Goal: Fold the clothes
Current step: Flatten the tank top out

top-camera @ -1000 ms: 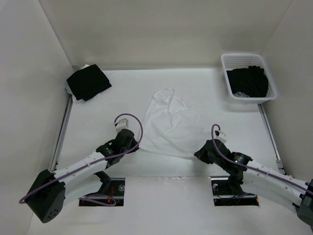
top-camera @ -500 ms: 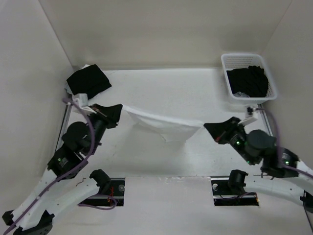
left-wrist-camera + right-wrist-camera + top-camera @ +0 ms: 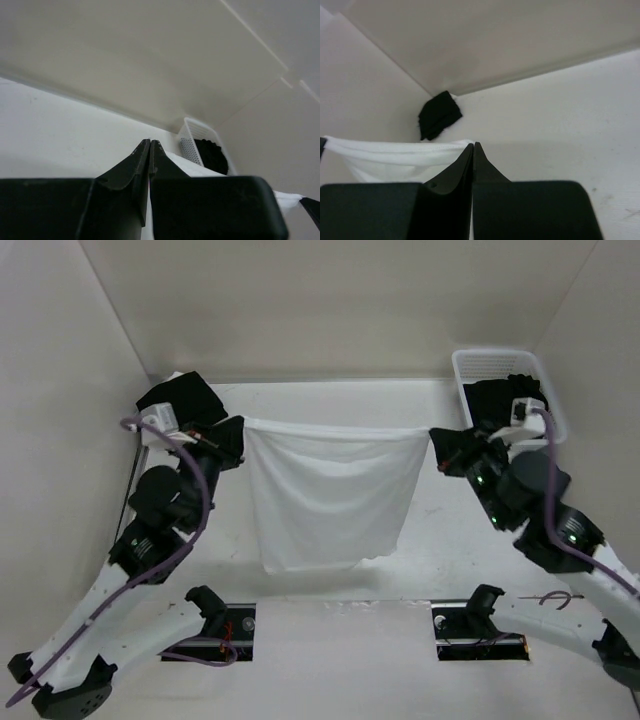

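Note:
The white top (image 3: pixel 328 495) hangs spread flat in the air between both arms, its upper hem pulled into a nearly straight line. My left gripper (image 3: pixel 243 430) is shut on the hem's left corner and my right gripper (image 3: pixel 431 440) is shut on its right corner. The lower edge dangles near the table's front. In the left wrist view the shut gripper (image 3: pixel 149 142) has the white top (image 3: pixel 200 169) running off to the right. The right wrist view has the shut gripper (image 3: pixel 472 145) with the hem of the white top (image 3: pixel 395 148) stretching left.
A white plastic basket (image 3: pixel 463 368) holding black garments (image 3: pixel 508 400) stands at the back right, close behind my right arm. A folded black garment (image 3: pixel 176 400) lies in the back left corner. White walls enclose the table on three sides.
Both arms have risen from low over the table and moved apart. The white top went from lying crumpled to hanging stretched out full width between them.

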`<action>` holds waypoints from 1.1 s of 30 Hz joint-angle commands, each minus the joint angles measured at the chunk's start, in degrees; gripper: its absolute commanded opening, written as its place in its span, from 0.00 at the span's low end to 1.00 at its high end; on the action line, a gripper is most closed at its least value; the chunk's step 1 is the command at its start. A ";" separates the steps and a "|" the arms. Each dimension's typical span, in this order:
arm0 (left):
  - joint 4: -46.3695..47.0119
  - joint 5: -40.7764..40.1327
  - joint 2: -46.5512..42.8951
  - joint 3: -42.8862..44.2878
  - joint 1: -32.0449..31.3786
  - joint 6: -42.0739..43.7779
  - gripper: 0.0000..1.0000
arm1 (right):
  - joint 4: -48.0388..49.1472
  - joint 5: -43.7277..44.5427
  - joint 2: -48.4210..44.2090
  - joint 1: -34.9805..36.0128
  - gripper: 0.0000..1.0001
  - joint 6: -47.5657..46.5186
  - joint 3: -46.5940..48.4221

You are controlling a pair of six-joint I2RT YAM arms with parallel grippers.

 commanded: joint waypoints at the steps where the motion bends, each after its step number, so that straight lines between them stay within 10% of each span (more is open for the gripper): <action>1: 6.21 0.92 6.09 -3.17 4.14 0.48 0.00 | 7.57 -20.42 5.24 -15.13 0.01 1.30 -2.24; 9: 11.66 19.99 26.30 4.27 25.67 -10.68 0.00 | 16.48 -44.72 25.89 -36.80 0.00 7.03 10.37; 16: 12.28 22.73 29.67 15.37 27.63 -9.81 0.00 | 11.55 -48.07 30.50 -39.36 0.01 6.06 24.04; 33: 8.88 22.38 -3.35 -42.09 25.25 -18.41 0.01 | 30.71 -42.02 6.77 -26.55 0.01 16.77 -43.88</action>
